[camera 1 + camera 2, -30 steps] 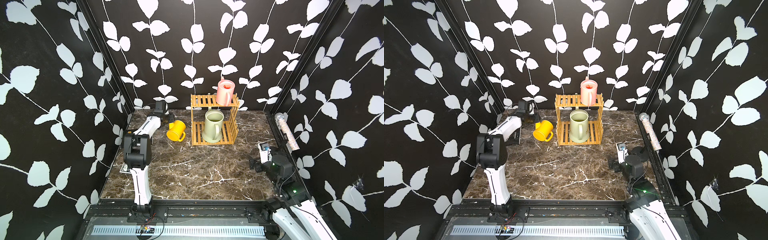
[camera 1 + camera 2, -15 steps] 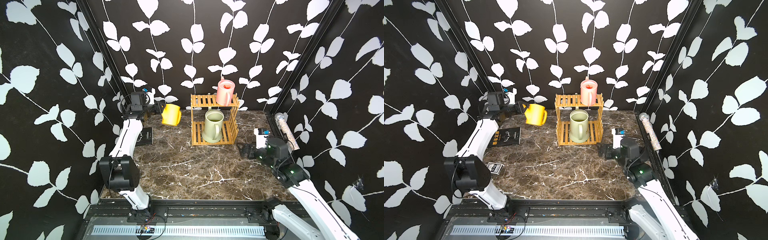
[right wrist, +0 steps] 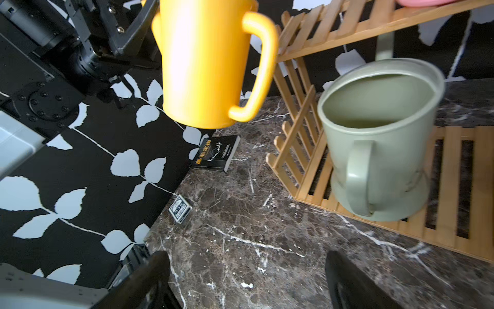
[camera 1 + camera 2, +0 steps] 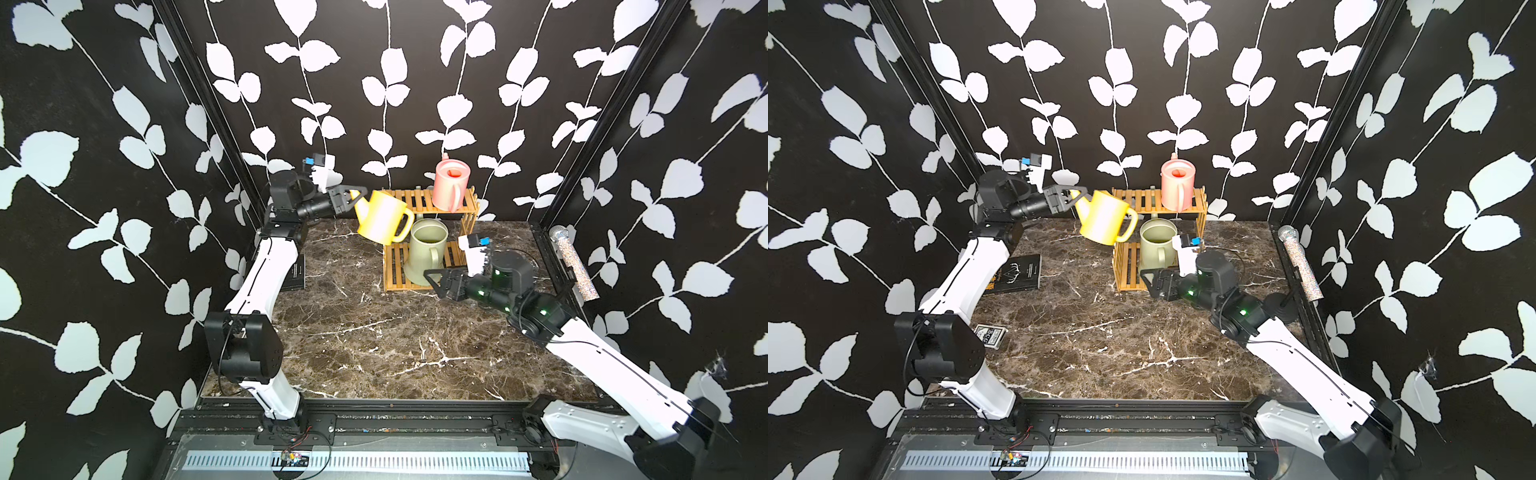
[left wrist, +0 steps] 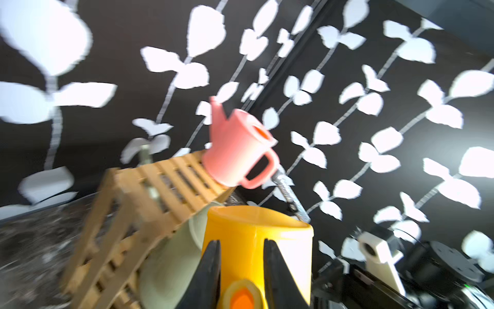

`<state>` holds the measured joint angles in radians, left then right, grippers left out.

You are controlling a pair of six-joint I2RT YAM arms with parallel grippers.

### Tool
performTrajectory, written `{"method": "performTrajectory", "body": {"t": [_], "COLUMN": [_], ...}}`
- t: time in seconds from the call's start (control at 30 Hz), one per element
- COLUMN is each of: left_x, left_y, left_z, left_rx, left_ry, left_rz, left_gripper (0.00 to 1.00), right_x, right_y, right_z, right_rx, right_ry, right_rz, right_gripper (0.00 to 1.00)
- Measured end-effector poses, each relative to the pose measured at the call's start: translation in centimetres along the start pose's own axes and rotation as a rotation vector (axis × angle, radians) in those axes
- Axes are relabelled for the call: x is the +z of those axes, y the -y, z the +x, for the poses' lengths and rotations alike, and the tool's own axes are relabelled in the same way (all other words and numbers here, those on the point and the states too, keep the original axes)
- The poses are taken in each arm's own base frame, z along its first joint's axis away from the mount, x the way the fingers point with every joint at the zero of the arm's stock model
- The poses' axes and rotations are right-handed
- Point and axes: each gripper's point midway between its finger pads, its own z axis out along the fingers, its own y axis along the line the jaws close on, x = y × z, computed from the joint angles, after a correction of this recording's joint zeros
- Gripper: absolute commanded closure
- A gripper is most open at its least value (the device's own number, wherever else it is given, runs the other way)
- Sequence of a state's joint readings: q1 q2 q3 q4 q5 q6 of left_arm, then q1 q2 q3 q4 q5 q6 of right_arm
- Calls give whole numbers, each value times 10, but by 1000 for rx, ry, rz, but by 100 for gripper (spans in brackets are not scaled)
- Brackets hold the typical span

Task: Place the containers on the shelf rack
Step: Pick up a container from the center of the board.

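Up in the air, the small yellow plastic watering can [image 4: 384, 218] hangs tilted, well above the dark marble table [image 4: 374, 332]. The left jaws are nearly closed on its spout, one on each side, as the left wrist view shows. Its handle points toward the left end of the light wooden slatted shelf rack [image 4: 409, 198], which stands at the table's back edge. The right wrist view shows the handle just beside the upper tier, though I cannot tell whether they touch.

On that upper tier, the small pink plastic watering can [image 4: 451, 187] stands upright at the right end. Below it, the large pale green watering can [image 4: 426, 253] takes up the middle of the lower tier, handle facing the front.

The right jaws stand wide apart and hold nothing, well above the table just in front of the rack and near the green can.

A black book [image 4: 1017, 274] and a small card box [image 4: 990, 333] lie near the left edge. A glittery microphone [image 4: 573, 266] lies along the right edge.
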<state>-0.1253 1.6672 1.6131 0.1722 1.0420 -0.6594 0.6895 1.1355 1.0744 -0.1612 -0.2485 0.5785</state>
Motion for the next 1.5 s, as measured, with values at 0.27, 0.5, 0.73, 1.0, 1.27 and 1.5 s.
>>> {"method": "performTrajectory", "body": {"t": [0.27,0.5,0.73,1.0,1.27,1.5], "left_x": [8,7,14,19,19,20], "left_y": [34,49,64,81,90,85], "left_z": [4,7,18,23,23,19], "left_rx": [33,61,62,67,81,76], "left_ry": [-40,-71,-113,-144,-157,-141], "left_rz": [140,206,264,313,342,311], "left_gripper": [100,100,100,100,100,33], "right_x": [15,-7,-14,11,20,16], "right_y": [-36,-24,-7,-13,-19,-29], "right_z": [-8,-31,-42,-45,-49,-52], "right_rx": [-56,-84,-88,-77,-68,-77], "right_ry": [-27,5,2,-68,-95,-96], "right_rz": [-142,-172,-188,-279,-330,-376], "right_gripper": [15,22,26,42,79,100]}}
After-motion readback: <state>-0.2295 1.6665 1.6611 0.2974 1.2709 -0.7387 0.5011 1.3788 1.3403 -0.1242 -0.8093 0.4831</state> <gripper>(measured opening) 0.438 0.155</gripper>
